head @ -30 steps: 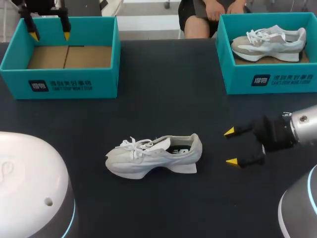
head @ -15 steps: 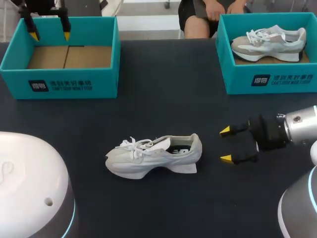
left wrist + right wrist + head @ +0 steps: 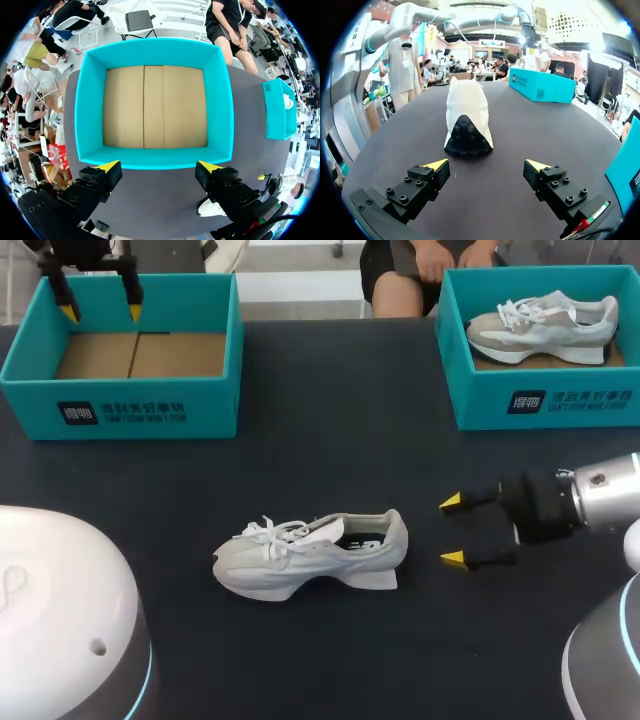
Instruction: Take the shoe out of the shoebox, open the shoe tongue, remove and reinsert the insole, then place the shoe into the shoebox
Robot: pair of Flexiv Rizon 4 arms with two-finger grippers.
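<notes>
One white shoe (image 3: 310, 555) stands on its sole mid-table (image 3: 330, 420), heel toward the right gripper (image 3: 452, 531), whose spread fingers hang empty near it. Fingers likewise spread and empty, the left gripper (image 3: 101, 312) hovers at the edge of the empty left shoebox (image 3: 215, 360).

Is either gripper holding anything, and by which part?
Nothing is held. The right gripper is open, short of the shoe; the left gripper is open above the empty box.

White shoe (image 3: 310, 558) stands on its sole mid-table, well apart from open teal shoebox (image 3: 150, 412).
</notes>
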